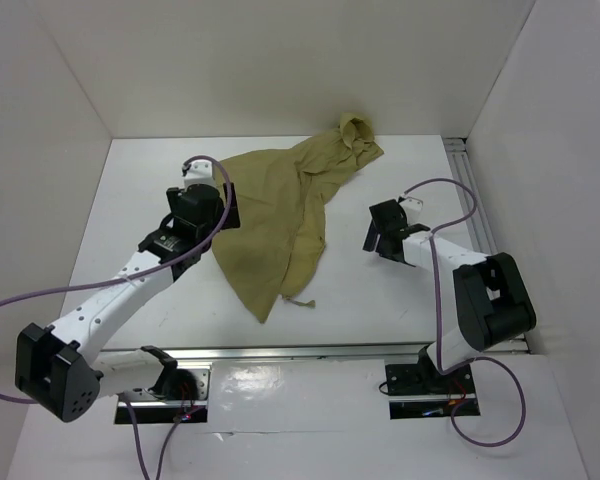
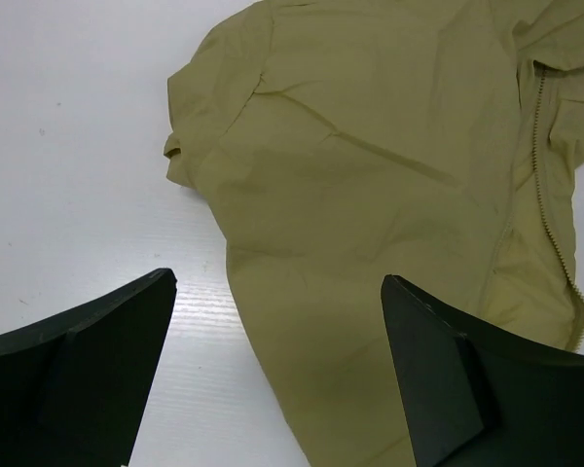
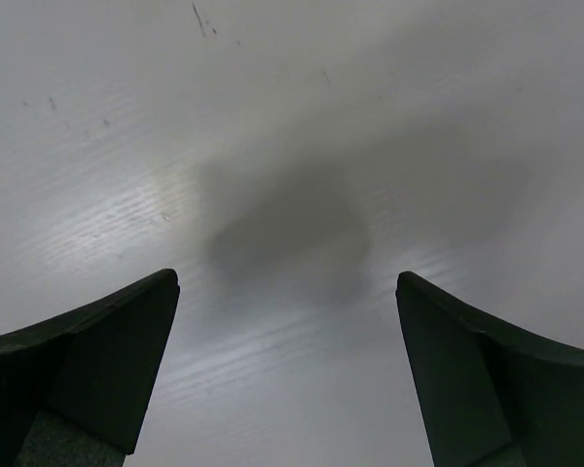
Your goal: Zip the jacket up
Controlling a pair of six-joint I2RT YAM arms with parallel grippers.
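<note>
The white table (image 1: pixel 380 300) is taken in whole only from the top external view, and the jacket (image 1: pixel 275 215) is seen crumpled across its middle, laid slantwise. The left arm (image 1: pixel 130 285) is stretched up to the jacket's left edge, while the right arm (image 1: pixel 460 270) is kept to the jacket's right, apart from the cloth.

The left gripper (image 1: pixel 215 205) is held at the jacket's left edge with its jaws spread wide and released. From its own wrist view the olive cloth is shown filling the space beyond and below the dark fingers (image 2: pixel 97 370); whether the cloth is touched cannot be told. The right gripper (image 1: pixel 378 232) is likewise released, its jaws wide. Only bare table and the gripper's own shadow are shown in its wrist view, so the jacket's place is given there by the top view alone.

The hood (image 1: pixel 358 135) is bunched at the jacket's far right end. A row of zipper teeth (image 2: pixel 537 146), too small to be made out from above, is shown only by the left wrist view, along a cloth edge on the right. A thin drawstring (image 1: pixel 300 300) is trailed from the jacket's near corner
</note>
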